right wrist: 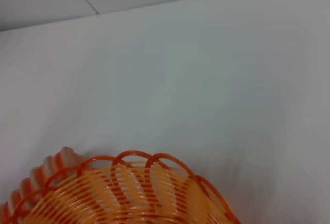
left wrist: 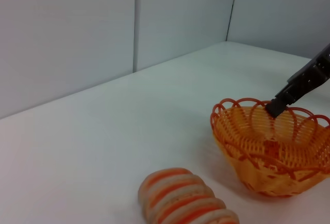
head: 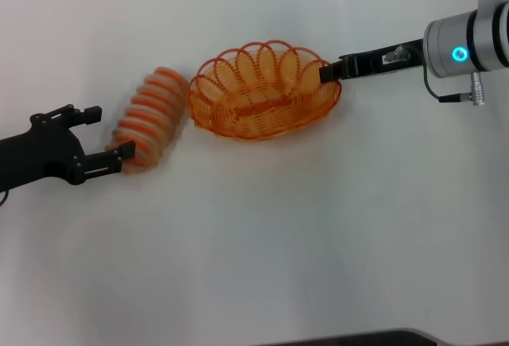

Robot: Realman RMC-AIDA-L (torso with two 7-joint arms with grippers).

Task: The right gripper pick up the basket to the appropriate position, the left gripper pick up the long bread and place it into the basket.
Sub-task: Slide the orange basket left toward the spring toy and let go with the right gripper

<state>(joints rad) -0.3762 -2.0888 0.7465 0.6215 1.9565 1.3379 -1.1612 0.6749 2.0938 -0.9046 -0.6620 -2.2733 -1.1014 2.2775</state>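
Observation:
The orange wire basket (head: 253, 126) sits at the table's middle, empty. My right gripper (head: 328, 72) reaches in from the right and is shut on the basket's right rim. It also shows in the left wrist view (left wrist: 275, 106), clamped on the rim of the basket (left wrist: 268, 170). The long bread (head: 149, 119) lies slanted just left of the basket, close to its rim. My left gripper (head: 105, 134) is open at the loaf's near-left end, one finger by its lower tip. The bread (left wrist: 184, 198) shows in the left wrist view. The right wrist view shows the basket (right wrist: 129, 193) and the bread (right wrist: 51, 167) beyond it.
The white table (head: 278, 242) spreads wide in front of the basket and loaf. Grey wall panels (left wrist: 77, 33) stand beyond the table's far edge. A dark edge (head: 358, 338) runs along the front of the table.

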